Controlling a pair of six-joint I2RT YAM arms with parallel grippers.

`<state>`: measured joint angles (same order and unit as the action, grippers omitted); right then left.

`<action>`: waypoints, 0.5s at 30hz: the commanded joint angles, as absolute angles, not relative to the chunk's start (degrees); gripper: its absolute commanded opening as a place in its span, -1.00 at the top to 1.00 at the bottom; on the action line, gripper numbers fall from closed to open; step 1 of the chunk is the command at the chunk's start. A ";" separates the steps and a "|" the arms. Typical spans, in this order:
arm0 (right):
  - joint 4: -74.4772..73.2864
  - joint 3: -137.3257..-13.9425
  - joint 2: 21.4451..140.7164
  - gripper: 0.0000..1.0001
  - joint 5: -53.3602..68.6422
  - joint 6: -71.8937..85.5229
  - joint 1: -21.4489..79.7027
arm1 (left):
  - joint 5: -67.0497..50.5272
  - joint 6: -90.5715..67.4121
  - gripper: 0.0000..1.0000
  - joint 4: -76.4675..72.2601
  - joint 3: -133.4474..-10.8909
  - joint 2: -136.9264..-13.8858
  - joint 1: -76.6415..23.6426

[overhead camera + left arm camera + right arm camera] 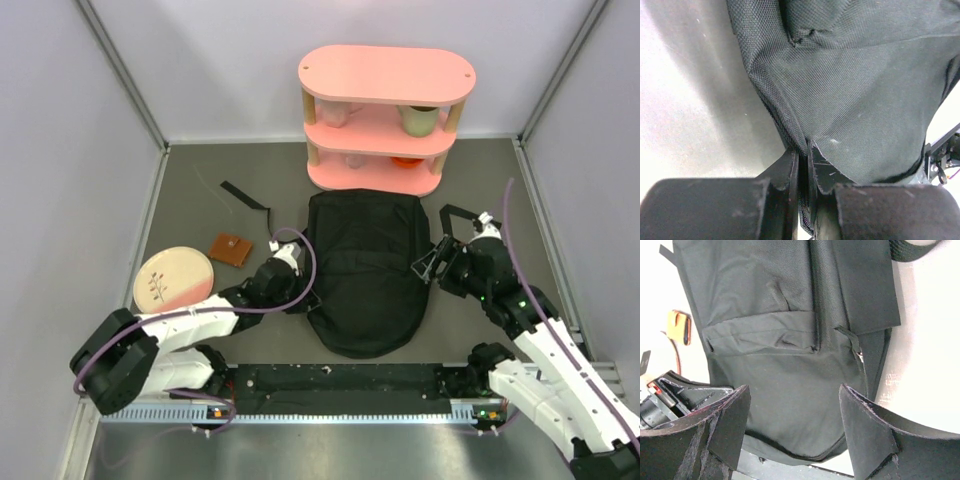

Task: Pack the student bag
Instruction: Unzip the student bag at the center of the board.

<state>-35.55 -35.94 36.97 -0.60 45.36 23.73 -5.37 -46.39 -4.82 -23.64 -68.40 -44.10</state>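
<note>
A round pink plate (172, 277) and a small square brown pouch (231, 249) were seen on the grey tabletop (200, 170). The left tool (804, 150), its arm stretched low, was clamped on the left edge of the bag (365, 270), a floppy, rounded, black woven thing laid flat mid-tabletop. The right tool (795, 400) was held open at the bag's right edge, its arm bent at the elbow.

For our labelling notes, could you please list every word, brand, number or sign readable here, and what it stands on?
None can be read. The student bag is plain black fabric in every view; the plate bears only a drawn twig; the pink shelf and brown pouch show no lettering.
</note>
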 commanded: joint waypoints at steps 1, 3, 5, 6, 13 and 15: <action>-36.21 -41.21 41.29 -0.42 -0.79 43.77 23.29 | -7.91 -45.53 0.85 -5.72 -23.03 -63.73 -45.26; -36.12 -42.44 43.41 -0.42 -0.97 43.94 23.20 | -7.47 -44.65 0.35 -4.14 -23.12 -61.71 -45.35; -35.51 -44.20 46.56 -0.43 -1.31 44.12 23.29 | -6.25 -43.86 -0.17 -2.82 -23.29 -60.47 -45.44; -35.07 -44.64 47.63 -0.42 -1.58 44.12 23.29 | -5.72 -43.25 -0.40 -1.77 -23.29 -59.51 -45.35; -27.78 -48.86 58.96 -0.35 -0.26 43.51 23.55 | -5.01 -39.90 -0.56 1.49 -27.59 -62.92 -45.35; -26.54 -51.57 63.87 -0.32 -0.35 42.11 24.52 | -5.36 -39.46 -0.55 1.58 -28.30 -64.50 -45.35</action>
<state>-32.12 -45.41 57.93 -0.54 44.53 23.77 -5.30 -42.13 0.64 -24.49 -61.93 -45.12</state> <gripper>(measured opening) 0.677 0.777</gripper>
